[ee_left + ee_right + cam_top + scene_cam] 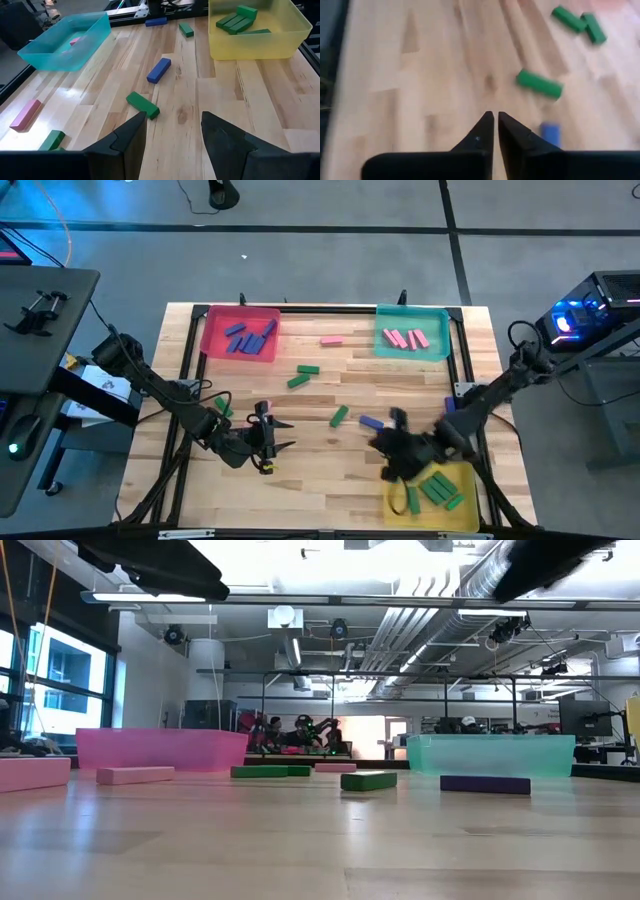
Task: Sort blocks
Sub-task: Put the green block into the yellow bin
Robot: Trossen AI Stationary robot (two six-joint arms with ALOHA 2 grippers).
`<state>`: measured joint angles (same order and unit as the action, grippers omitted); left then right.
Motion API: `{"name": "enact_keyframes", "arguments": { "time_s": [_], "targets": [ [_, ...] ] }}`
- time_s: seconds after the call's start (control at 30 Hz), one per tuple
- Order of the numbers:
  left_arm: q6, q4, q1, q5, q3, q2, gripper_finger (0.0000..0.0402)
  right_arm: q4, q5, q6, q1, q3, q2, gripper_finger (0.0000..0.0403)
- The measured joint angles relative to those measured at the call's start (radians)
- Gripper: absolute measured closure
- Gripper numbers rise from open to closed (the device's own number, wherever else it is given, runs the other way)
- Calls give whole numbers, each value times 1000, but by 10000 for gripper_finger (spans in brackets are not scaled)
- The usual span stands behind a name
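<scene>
While the sorting stood partly done, the yellow tray [470,510] served as the best marker: green blocks [437,490] already lay inside it, and the right gripper [392,442] hung just beside its far-left corner with its two fingers pressed nearly together and nothing between them. A blue block [371,422] lay on the table [330,490] close by that gripper, and a green block [339,416] a little farther from the tray. Well apart from the tray, two more green blocks [303,375] and a pink block [331,340] lay loose toward the pink tray [212,330] and teal tray [440,352], which held blue and pink pieces. The left gripper [273,438] waited over the wood on the far side of the loose pieces from the yellow tray, fingers apart and empty. Judging by looks, the blocks were light, stiff bars with smooth faces, likely to skid or pivot if nudged. Pinching one across its narrow width, near the middle of its length, seemed the surest hold.
</scene>
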<state>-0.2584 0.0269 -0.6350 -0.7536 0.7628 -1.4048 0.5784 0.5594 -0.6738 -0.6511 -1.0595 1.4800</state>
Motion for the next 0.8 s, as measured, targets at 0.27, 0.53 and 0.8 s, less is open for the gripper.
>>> {"name": "enact_keyframes", "arguments": {
  "time_s": [0.27, 0.53, 0.8],
  "targets": [
    [-1, -3, 0, 0, 0, 0, 225, -262, -342, 539, 324, 23, 130, 274],
    [-1, -5, 0, 11, 0, 0, 225, -442, -574, 901, 509, 27, 312, 150],
    [-20, -6, 0, 11, 0, 0, 225, -432, -643, 995, 572, 27, 355, 133]
  ]
}}
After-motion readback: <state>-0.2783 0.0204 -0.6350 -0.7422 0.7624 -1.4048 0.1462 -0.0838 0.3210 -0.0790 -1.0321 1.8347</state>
